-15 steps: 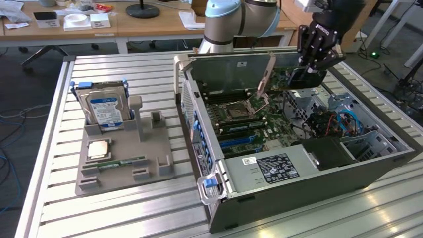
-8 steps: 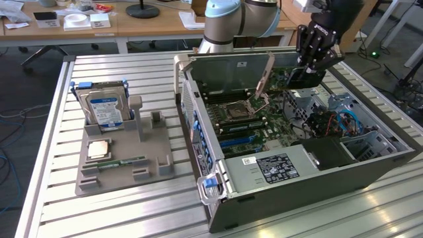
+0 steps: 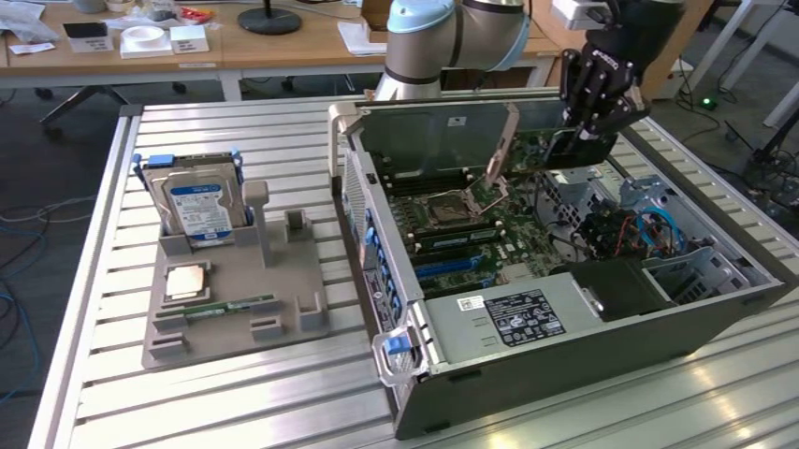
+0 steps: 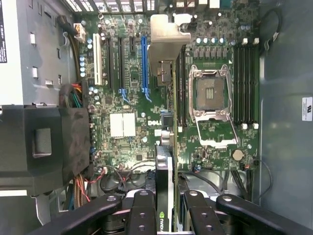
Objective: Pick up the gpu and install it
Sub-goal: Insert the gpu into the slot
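- Exterior view's left, near the left edge of the surface (image 3: 225, 393): grey holder (image 3: 281, 323) carrying an upright hard drive (image 3: 200, 206). Its label is blue and white, with print too small to read. A green memory stick (image 3: 238, 306) lies flat along the holder's near edge.
- Centre to right: open computer case (image 3: 600, 346) lying on its side, with the board facing up. The black sticker (image 3: 522, 318) on the grey box at the case's near edge has print you cannot read.
- Far right corner of the case: your jaws hang over the board, partly closed and clamped on the graphics card (image 3: 577, 150), one finger on each flat face. The card is in the grip, clear of the board and not seated.
- Wrist view: the card runs edge-on straight out from the jaws. Its long axis points at the slotted back wall of the case, pale bracket (image 4: 166, 34) leading.
- Key relation: the long blue slot (image 4: 145, 63) runs parallel to the card but sits just beside its line, not under it. The processor socket (image 4: 211, 93) lies on the card's other side.
- Markings: a small green-and-white eye emblem (image 4: 161, 219) on the card's edge, likely Nvidia's.
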### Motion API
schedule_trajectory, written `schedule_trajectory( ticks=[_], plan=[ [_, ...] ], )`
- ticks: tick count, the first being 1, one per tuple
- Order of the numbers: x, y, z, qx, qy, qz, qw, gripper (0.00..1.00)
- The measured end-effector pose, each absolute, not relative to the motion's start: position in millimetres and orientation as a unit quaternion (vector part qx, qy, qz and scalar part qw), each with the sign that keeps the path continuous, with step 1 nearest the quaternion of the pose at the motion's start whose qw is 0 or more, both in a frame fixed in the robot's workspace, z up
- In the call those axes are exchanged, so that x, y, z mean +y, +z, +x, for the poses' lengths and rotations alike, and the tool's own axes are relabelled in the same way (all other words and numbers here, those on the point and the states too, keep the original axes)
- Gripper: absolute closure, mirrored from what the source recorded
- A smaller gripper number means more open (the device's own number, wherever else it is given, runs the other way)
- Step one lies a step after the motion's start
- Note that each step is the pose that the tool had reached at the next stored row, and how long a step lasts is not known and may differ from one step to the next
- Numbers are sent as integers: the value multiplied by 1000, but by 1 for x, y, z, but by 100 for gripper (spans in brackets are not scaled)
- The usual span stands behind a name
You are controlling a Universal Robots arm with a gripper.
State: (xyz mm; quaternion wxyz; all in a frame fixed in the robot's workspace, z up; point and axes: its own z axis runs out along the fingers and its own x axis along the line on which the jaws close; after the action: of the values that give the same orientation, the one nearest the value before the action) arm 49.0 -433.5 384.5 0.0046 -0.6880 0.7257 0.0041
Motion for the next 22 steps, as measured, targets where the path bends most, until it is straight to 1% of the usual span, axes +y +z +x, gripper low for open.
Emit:
schedule_trajectory(
  ticks=[2,22],
  plan=[
    [-434,384,47,726,2,-688,7,73],
    [-434,383,1,726,1,-688,8,73]
  ],
)
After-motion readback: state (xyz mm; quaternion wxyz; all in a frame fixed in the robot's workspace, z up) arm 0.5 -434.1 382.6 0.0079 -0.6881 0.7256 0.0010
